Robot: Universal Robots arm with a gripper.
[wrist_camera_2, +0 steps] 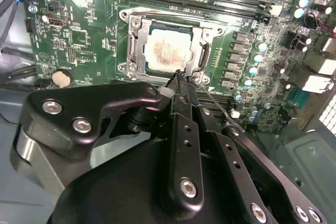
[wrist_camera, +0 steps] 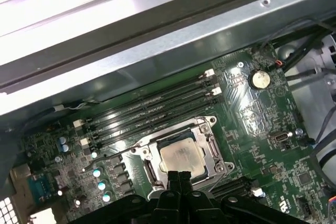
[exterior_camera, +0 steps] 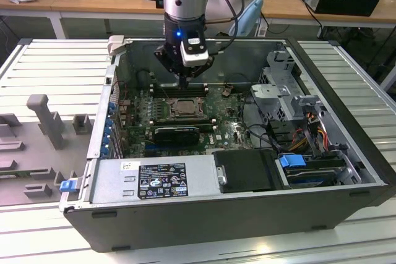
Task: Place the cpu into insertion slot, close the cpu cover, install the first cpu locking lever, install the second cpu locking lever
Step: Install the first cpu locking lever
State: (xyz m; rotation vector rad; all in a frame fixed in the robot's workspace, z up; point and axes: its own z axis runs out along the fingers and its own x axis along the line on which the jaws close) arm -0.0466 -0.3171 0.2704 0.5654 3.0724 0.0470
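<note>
Silvery-grey metal of the cpu cover point(wrist_camera_2: 136, 43) lies flat on the green circuit board point(wrist_camera_2: 79, 40), its central window framing the cpu point(wrist_camera_2: 167, 51); the cpu, pale and slightly smudged on top, sits inside the insertion slot point(wrist_camera: 153, 167), whose black rim shows as a narrow band between chip and frame in the first wrist view; the gripper point(wrist_camera_2: 181, 77) hangs just above one edge of the cover, its two black fingers pressed together side by side with nothing seen between them; in the first wrist view the gripper's point(wrist_camera: 179, 176) tips sit right at the edge of the cpu point(wrist_camera: 182, 156), overlapping the frame of the cpu cover point(wrist_camera: 211, 148); a thin metal rod point(wrist_camera_2: 215, 99) runs away from the cover's corner just beside the fingertips, and whether it is latched I cannot tell; long black memory slots point(wrist_camera: 152, 106) lie parallel on the far side of the socket from the gripper; a round coin battery point(wrist_camera: 258, 78) sits on the board well apart from the socket; in the exterior view the arm reaches down into the open computer case point(exterior_camera: 247, 214), with the gripper point(exterior_camera: 184, 81) directly over the socket area and a labelled power supply point(exterior_camera: 154, 180) along the case's near wall.
</note>
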